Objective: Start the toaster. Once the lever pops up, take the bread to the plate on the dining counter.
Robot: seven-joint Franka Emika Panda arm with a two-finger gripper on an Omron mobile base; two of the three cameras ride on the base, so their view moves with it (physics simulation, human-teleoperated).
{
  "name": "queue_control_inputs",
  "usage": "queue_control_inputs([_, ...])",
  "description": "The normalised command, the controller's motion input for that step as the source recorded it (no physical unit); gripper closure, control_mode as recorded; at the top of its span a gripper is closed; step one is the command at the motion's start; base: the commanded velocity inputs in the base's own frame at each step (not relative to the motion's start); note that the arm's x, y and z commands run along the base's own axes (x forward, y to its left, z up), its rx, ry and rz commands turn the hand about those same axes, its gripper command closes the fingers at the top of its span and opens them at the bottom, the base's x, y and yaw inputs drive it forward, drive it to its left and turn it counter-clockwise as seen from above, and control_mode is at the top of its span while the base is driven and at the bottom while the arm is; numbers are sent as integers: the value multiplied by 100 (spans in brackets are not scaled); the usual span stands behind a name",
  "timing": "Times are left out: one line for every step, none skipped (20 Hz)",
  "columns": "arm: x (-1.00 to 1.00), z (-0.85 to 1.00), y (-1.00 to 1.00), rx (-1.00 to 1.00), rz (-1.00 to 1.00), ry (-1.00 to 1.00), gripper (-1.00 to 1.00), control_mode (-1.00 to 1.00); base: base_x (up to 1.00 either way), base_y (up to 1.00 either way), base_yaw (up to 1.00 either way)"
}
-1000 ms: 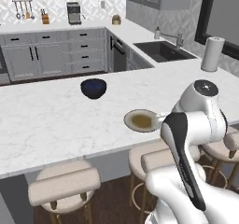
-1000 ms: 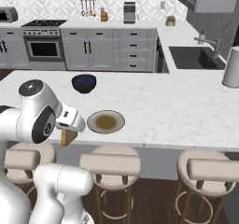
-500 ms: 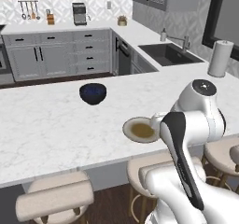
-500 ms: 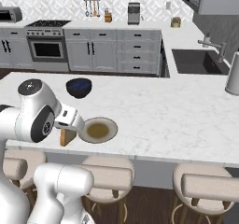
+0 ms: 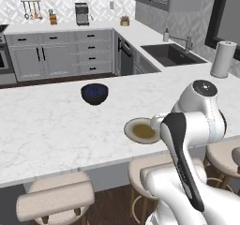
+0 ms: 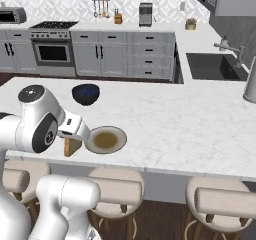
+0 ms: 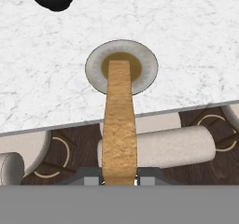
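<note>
We are facing the dining counter [image 5: 56,125], a long white marble top with grey veins, and padded round stools [image 6: 116,190] are standing along its near edge over a dark wood floor. The gripper [image 7: 119,180] is clamped on the bread [image 7: 119,125], a golden-brown slice that is pointing out ahead of the fingers in the hand view. From the right base view the bread [image 6: 71,146] is hanging close to the counter's near edge, just beside the plate [image 6: 105,139]; whether it is touching the marble we cannot tell. The tan plate [image 5: 140,130] is sitting near that same edge, and the dark blue bowl [image 5: 94,93] is resting farther in, toward the middle of the top. Behind the counter, grey drawer cabinets [image 6: 125,56] are running under a marble worktop, a sink [image 5: 172,54] is sunk into the side run, and a paper towel roll [image 5: 222,59] is standing upright at the counter's far right corner.
</note>
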Motion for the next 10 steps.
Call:
queue_control_inputs([0, 0, 0, 0, 0, 0, 100, 100, 0, 0, 0])
queue_control_inputs([0, 0, 0, 0, 0, 0, 100, 100, 0, 0, 0])
queue_control_inputs([0, 0, 0, 0, 0, 0, 100, 100, 0, 0, 0])
queue_control_inputs([0, 0, 0, 0, 0, 0, 100, 100, 0, 0, 0])
queue_control_inputs([0, 0, 0, 0, 0, 0, 100, 100, 0, 0, 0])
queue_control_inputs([0, 0, 0, 0, 0, 0, 100, 100, 0, 0, 0])
queue_control_inputs([0, 0, 0, 0, 0, 0, 100, 100, 0, 0, 0])
queue_control_inputs([0, 0, 0, 0, 0, 0, 100, 100, 0, 0, 0])
queue_control_inputs([0, 0, 0, 0, 0, 0, 100, 100, 0, 0, 0])
queue_control_inputs([0, 0, 0, 0, 0, 0, 100, 100, 0, 0, 0])
